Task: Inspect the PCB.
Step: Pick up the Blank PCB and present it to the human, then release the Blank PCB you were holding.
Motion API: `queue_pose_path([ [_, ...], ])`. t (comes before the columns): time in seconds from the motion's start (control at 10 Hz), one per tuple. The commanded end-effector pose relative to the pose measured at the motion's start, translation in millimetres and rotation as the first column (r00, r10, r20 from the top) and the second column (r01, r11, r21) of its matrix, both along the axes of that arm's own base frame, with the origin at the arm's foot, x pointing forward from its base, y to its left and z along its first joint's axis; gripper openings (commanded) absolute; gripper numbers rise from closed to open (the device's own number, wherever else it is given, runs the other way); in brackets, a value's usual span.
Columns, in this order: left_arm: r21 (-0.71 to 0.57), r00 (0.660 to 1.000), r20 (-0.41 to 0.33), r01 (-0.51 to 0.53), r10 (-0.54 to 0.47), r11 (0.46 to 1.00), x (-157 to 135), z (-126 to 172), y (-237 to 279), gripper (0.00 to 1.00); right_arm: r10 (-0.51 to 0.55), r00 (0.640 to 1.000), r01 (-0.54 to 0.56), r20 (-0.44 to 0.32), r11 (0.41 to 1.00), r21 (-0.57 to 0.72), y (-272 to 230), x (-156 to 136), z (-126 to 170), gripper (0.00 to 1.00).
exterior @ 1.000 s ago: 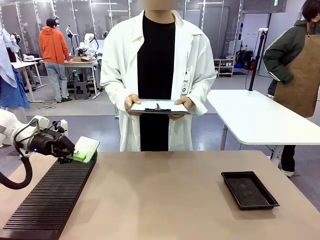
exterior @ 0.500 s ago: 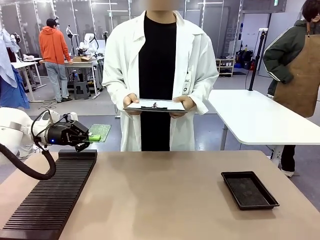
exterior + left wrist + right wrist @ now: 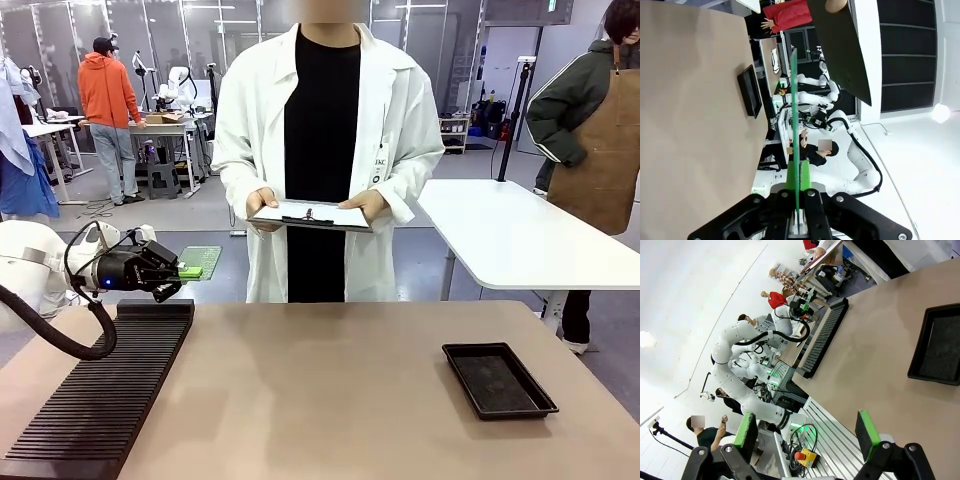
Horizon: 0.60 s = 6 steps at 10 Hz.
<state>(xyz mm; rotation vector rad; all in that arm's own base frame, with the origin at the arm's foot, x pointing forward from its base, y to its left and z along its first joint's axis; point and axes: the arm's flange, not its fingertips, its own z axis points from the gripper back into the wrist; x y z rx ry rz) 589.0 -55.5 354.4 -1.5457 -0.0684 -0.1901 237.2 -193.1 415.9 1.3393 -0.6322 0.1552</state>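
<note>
Table (image 3: pixel 330 390) — PCB (image 3: pixel 206 258) in left gripper (image 3: pixel 188 272)

So the slotted rack (image 3: pixel 100 395) sits on the left side of the counter (image 3: pixel 330 400), with the tray (image 3: pixel 498 380) over on the right, well apart. The left claw (image 3: pixel 185 272) is above the rack's far end with the circuit board (image 3: pixel 203 262) in it. A person (image 3: pixel 325 150) stands behind the far edge, clipboard (image 3: pixel 310 214) in both hands.

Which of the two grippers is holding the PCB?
The left gripper, shut on the green PCB near the slotted rack's far end; the right gripper stands open and empty.
</note>
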Motion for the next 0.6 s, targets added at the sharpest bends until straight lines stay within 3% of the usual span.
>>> queue_pose_path([
  [0.0, 0.013, 1.0, -0.005, 0.001, -0.001, 1.0, -1.3, 2.0, -1.5, 0.0, -0.003, 1.0, 0.003, 0.021, 1.0, 0.005, -1.6, 0.1, 0.8, 1.0],
  [0.5, 0.013, 1.0, -0.005, 0.001, -0.001, 1.0, -1.3, 2.0, -1.5, 0.0, -0.003, 1.0, 0.003, 0.021, 1.0, 0.005, -1.6, 0.1, 0.8, 1.0],
])
